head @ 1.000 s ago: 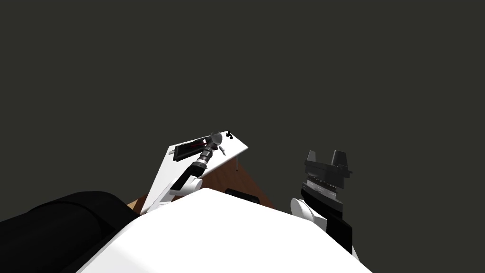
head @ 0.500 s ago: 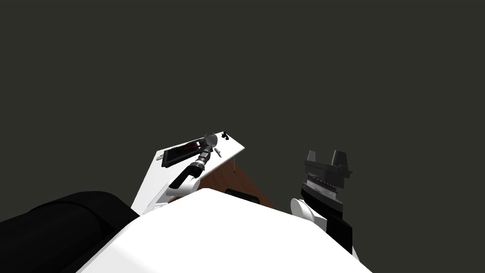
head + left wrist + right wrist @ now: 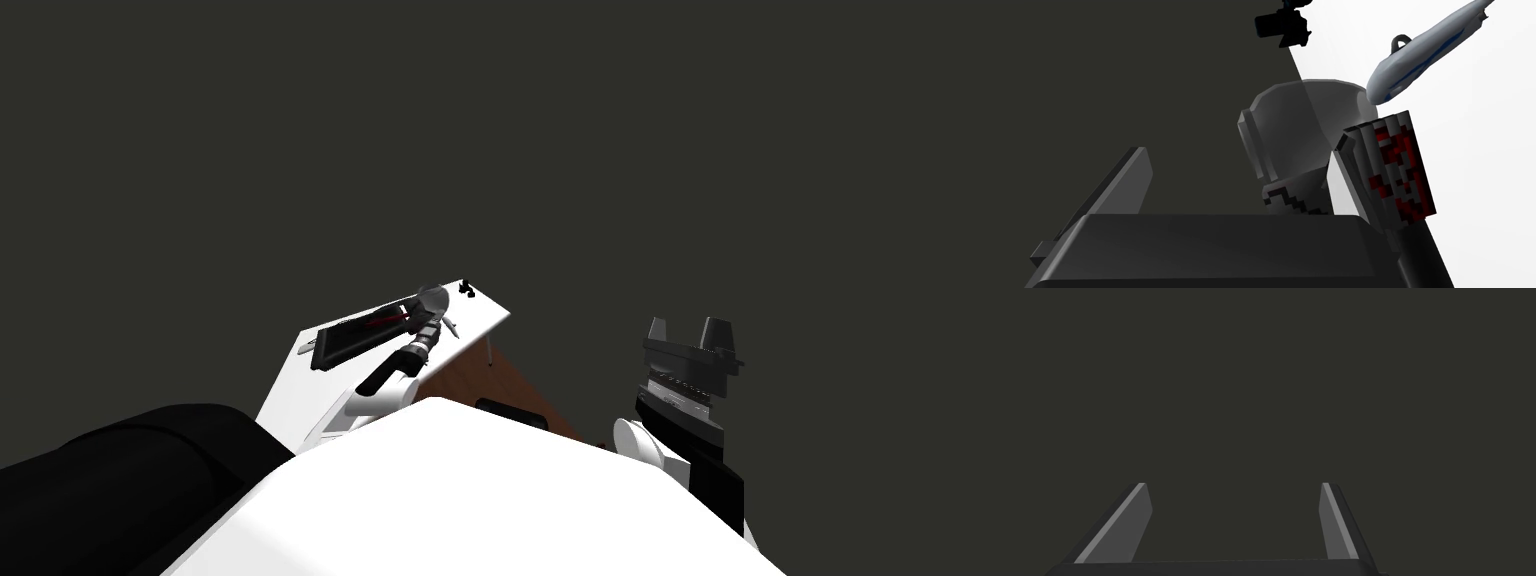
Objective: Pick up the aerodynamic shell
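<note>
Listing by size: white table [image 3: 300,385], bearing all items. Black slab with red markings [image 3: 1401,170], toward the table's left side. Right gripper [image 3: 1231,484], fingers apart, parked well off the table. Left gripper [image 3: 1241,145], fingers spread and unclamped, not yet around the grey translucent shell [image 3: 1304,125] at the table's far edge, seemingly not yet placed for closing. Blue-striped model aeroplane [image 3: 1424,55], on the table, inward from that edge.

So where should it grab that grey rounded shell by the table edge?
Probably across the curved side walls of the grey shell, coming from the table edge, where the left gripper has its jaws open. It is smooth and rounded, and a red-black block crowds one side.
</note>
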